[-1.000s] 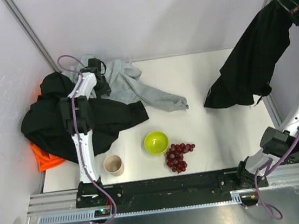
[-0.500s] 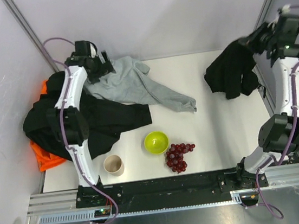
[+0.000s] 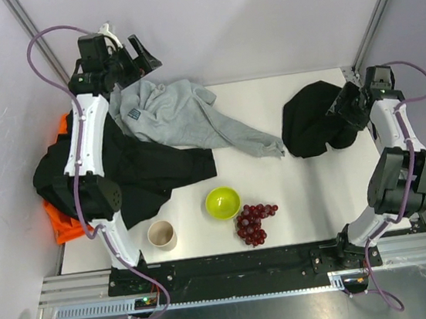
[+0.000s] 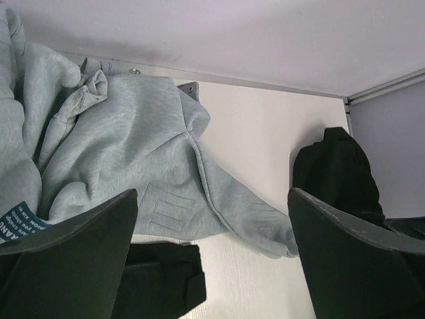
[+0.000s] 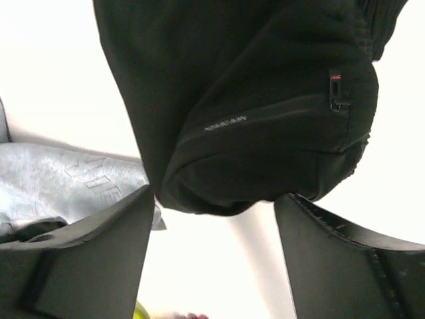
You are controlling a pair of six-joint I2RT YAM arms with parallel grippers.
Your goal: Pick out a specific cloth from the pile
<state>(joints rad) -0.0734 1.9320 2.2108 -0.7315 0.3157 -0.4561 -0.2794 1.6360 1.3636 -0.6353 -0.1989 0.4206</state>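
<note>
The white worktop (image 3: 317,185) carries the pile of orange, grey and black garments (image 3: 145,175) at its left side, with the light grey sweatshirt (image 3: 184,116) spread toward the middle. The black garment with a zip pocket lies bunched by the right edge, near the sweatshirt's sleeve tip. The right jaws stand spread wide just beside it, clamping nothing. The left jaws, raised above the sweatshirt, gape empty.
</note>
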